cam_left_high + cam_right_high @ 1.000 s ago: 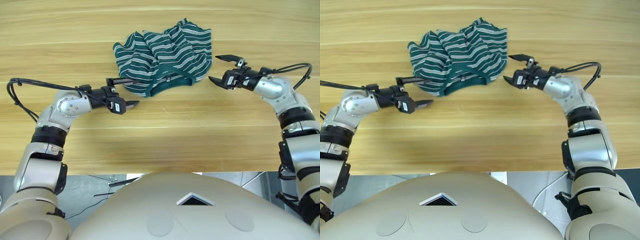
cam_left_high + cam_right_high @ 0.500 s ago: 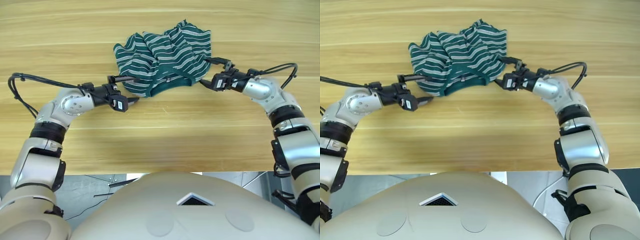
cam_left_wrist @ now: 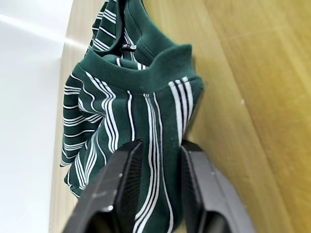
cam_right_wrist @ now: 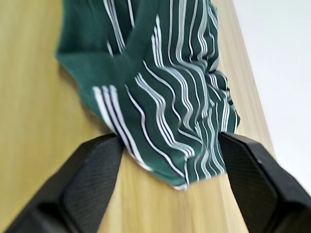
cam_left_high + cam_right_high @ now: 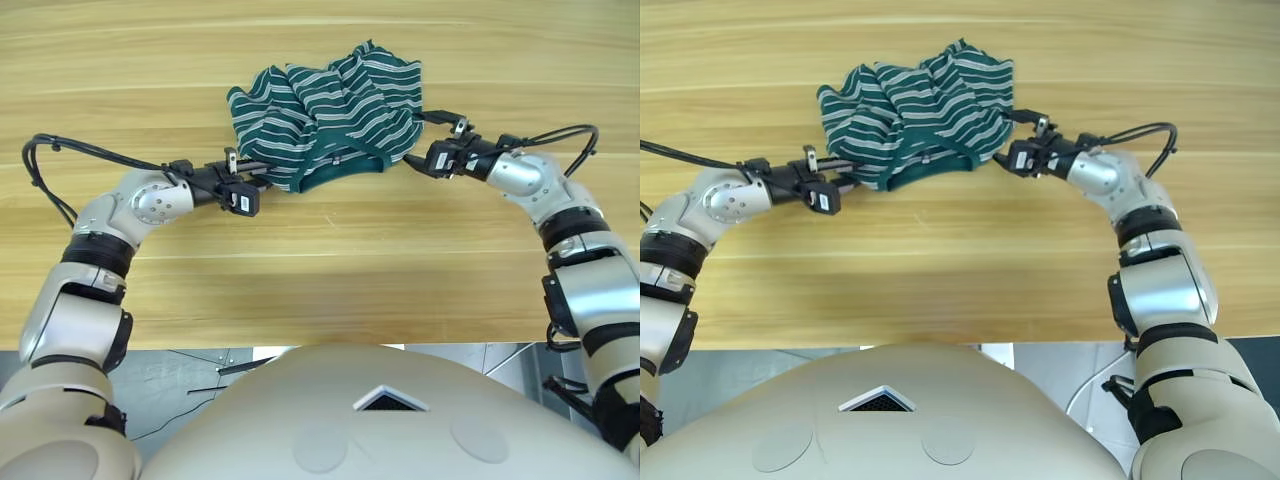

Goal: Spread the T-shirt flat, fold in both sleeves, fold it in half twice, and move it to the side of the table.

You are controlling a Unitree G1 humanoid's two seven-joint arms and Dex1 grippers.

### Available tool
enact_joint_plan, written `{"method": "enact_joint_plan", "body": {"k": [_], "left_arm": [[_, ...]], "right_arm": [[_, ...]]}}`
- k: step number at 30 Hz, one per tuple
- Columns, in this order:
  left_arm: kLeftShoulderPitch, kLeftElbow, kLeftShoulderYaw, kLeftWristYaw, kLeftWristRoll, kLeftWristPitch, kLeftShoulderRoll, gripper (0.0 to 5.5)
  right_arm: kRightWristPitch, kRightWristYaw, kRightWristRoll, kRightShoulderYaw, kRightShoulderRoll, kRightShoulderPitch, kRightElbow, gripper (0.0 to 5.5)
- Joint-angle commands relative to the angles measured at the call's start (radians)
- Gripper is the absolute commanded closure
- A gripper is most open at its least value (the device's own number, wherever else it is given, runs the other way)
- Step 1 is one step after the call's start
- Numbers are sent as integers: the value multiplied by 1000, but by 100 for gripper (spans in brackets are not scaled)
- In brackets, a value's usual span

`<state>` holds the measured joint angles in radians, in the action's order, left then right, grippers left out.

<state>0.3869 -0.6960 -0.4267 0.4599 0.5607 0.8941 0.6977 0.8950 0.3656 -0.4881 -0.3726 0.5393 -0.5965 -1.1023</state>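
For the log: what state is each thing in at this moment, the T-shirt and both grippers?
T-shirt: crumpled in a heap on the table, not yet spread.
left gripper: jaws shut on the T-shirt's near edge.
right gripper: jaws open, straddling the T-shirt's edge on its side.

Head overhead; wrists near T-shirt (image 3: 146, 111)
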Motion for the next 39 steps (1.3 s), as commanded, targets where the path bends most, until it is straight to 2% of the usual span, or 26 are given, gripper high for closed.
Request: {"method": "enact_joint_plan", "body": {"k": [1, 5, 17, 26, 30, 35, 39], "left_arm": [[-14, -36, -36, 9, 52, -35, 13, 493], [-15, -31, -40, 6, 45, -32, 12, 550], [-7, -44, -48, -19, 41, -30, 8, 550], [46, -115, -45, -44, 15, -2, -9, 550], [132, -104, 50, -98, -82, 75, 26, 550], [192, 80, 224, -94, -353, 190, 126, 550], [35, 468, 247, 20, -814, 221, 337, 550]], "right_arm": [[-58, -11, -45, -34, 3, -3, -48, 228], [-85, -39, -72, -73, -24, -7, -67, 312], [-54, -32, -51, -92, -35, -3, -73, 546], [-41, -30, -1, -54, -31, -17, -78, 546], [63, 63, 161, 59, 53, -50, -7, 546], [133, 326, 598, 218, 251, 12, 347, 546], [124, 531, 1079, 328, 473, 299, 858, 546]]}}
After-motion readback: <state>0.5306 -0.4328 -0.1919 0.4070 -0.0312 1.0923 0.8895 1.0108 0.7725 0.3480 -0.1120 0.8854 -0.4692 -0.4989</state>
